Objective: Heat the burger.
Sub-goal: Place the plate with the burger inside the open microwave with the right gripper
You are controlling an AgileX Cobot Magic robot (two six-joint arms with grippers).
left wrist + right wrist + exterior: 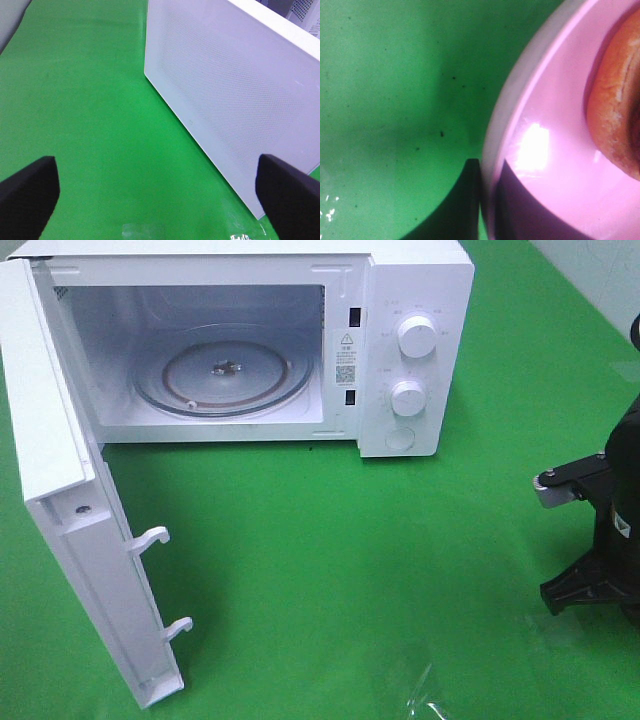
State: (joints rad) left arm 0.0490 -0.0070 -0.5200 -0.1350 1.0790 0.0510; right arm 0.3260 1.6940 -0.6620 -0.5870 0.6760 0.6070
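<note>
On the green mat (pixel 350 570), the right gripper (pixel 487 172) pinches the plate (pixel 545 100) by its rim, burger (pixel 615 110) aboard, so next should come a level lift into the open microwave (pixel 400 290), while the left gripper (pixel 157 192) gapes empty.

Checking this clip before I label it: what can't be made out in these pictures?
- burger: right wrist view, only a bun edge, frame cuts the rest; absent from the exterior high view.
- pink plate: mostly beyond that frame.
- microwave dial labels: exterior high view, too small to read.

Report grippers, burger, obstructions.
Right gripper shut on rim of round pink plate. Left gripper open. Golden-brown domed burger on that plate. White microwave door open; no visible obstruction.
</note>
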